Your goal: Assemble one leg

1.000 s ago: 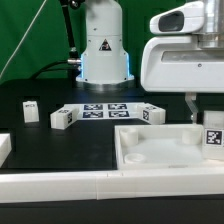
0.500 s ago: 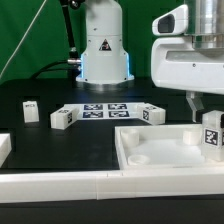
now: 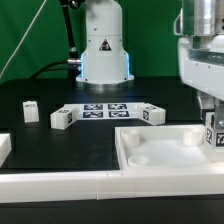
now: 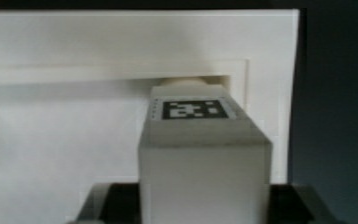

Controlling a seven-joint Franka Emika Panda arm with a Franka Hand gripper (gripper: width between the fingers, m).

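My gripper point(image 3: 212, 122) is at the exterior view's right edge, shut on a leg point(image 3: 215, 136), a small white post with a black-and-white tag. It holds the leg upright over the right-hand corner of the wide white square panel point(image 3: 160, 150). In the wrist view the leg point(image 4: 202, 150) fills the middle between my dark fingers point(image 4: 123, 205), its tag point(image 4: 197, 108) facing the camera, its far end at a corner recess of the panel point(image 4: 87, 60). Whether the leg touches the panel I cannot tell.
Three more tagged legs lie on the black table: one at the left point(image 3: 30, 111), one left of the marker board point(image 3: 62, 118), one right of it point(image 3: 152, 113). The marker board point(image 3: 105, 110) lies before the robot base point(image 3: 103, 45). A long white rail point(image 3: 60, 185) runs along the front.
My gripper has turned with the leg in it, over the panel's corner. The other parts have not moved.
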